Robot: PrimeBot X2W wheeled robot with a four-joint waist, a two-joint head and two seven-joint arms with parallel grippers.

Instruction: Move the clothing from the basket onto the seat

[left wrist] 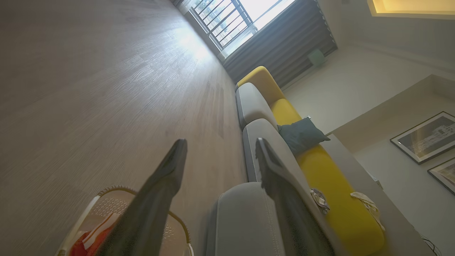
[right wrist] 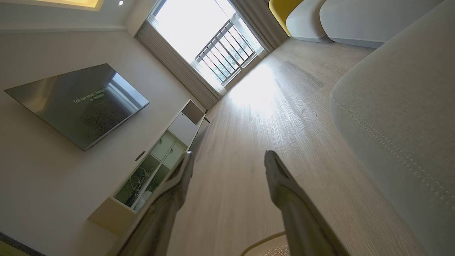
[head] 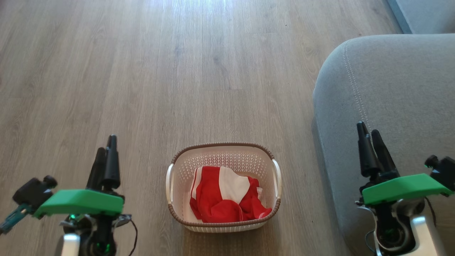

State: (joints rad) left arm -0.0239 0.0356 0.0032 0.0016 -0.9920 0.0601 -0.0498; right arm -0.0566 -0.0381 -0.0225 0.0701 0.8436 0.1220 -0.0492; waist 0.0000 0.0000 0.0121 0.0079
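L gripper [head: 107,144] wide; clothing [head: 217,199] crumpled red/white, poss. two.

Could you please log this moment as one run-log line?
clothing: in basket | basket: beside seat | left gripper: open | right gripper: open | phase: nothing picked

Bright window [right wrist: 199,32] glare; warped edges

Green and black arms
The left gripper [head: 107,144] and the right gripper [head: 368,128] had long black tapered fingers [head: 112,167] and a flat green cover [head: 81,202]; a thin black cable [head: 134,233] curved beside the pale left forearm [head: 70,246].
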